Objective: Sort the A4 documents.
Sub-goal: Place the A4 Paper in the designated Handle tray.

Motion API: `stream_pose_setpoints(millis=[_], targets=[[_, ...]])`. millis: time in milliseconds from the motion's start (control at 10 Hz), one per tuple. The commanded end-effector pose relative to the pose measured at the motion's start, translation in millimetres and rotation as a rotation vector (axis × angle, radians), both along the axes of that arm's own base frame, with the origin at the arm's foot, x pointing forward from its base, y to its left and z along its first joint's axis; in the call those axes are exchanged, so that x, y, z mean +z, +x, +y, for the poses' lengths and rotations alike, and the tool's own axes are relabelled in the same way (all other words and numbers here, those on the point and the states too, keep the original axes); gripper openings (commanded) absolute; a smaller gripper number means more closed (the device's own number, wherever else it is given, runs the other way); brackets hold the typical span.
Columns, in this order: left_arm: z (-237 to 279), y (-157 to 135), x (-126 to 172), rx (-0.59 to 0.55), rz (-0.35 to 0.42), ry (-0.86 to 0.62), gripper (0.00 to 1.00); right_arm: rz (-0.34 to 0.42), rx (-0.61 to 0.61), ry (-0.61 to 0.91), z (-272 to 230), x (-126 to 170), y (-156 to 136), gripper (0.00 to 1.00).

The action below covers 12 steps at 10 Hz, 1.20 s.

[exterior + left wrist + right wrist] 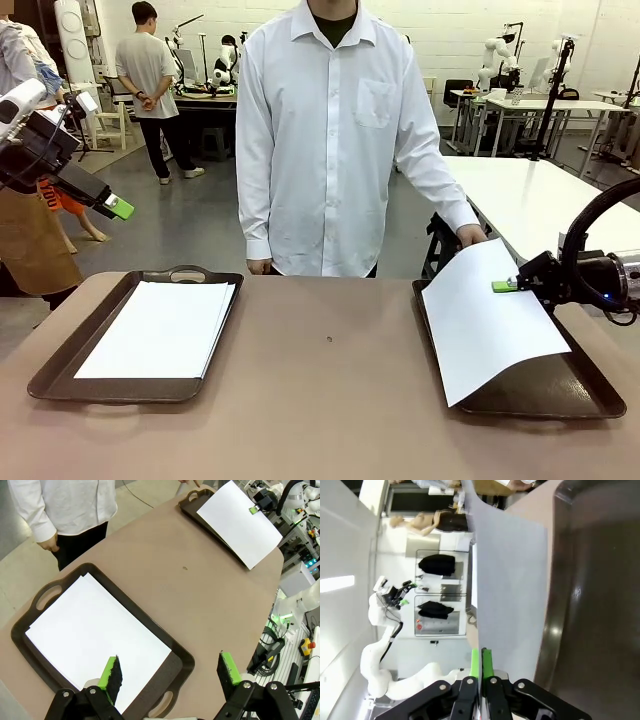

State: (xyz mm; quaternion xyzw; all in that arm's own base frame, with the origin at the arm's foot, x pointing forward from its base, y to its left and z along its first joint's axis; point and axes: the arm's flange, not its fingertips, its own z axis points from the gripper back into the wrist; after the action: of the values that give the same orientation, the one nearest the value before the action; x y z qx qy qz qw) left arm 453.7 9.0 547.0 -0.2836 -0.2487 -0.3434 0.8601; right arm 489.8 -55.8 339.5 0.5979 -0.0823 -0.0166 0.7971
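No brand, label or readable print on anything on the table; the sheets look blank.

R gripper (503, 286) comes in from the table's right edge, roughly level, fingers pointing toward the table's middle. Its green pads are pressed together on the right edge of a single A4 sheet (490, 320). In my R wrist view the two pads (481, 663) sit flush with the sheet's edge pinched between them. That sheet is tilted, right side lifted, hanging over the right tray (560, 395) near the table's right edge; its near left corner is at the tray's near left corner, and whether it touches the tray there I can't tell. The far corner of the sheet is by the person's hand (470, 235), just past the table's far edge; contact unclear.

L gripper (118, 207) is raised well above the table, beyond its left far corner, angled down toward the table. Jaws wide apart, nothing between them; L wrist view shows the left finger over the near end of the left tray (60, 375), the right one over bare table.

The stack of A4 documents (160, 330) lies flat inside the left tray, near the table's left edge, edges slightly fanned.

The person stands at the far edge, mid-table, white shirt, other hand (259, 266) hanging by the table edge.
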Motion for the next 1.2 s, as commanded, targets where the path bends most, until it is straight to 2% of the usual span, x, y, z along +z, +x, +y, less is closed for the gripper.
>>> stream_pose_setpoints(millis=[0,400,700,1100], targets=[[1.7,-0.4,-0.5,-0.011,-0.007,0.001,0.99,-0.012,0.008,-0.090,0.1,1.9,9.5,0.01],[1.7,-0.4,-0.5,-0.011,-0.007,0.001,0.99,0.045,0.115,-0.283,-2.6,4.3,24.7,0.01],[1.7,-0.4,-0.5,-0.011,-0.007,0.001,0.99,0.059,0.163,-0.417,-4.0,12.1,37.2,0.01],[1.7,-0.4,-0.5,-0.011,-0.007,0.001,0.99,0.035,0.090,-0.589,-6.6,10.8,49.5,0.01]])
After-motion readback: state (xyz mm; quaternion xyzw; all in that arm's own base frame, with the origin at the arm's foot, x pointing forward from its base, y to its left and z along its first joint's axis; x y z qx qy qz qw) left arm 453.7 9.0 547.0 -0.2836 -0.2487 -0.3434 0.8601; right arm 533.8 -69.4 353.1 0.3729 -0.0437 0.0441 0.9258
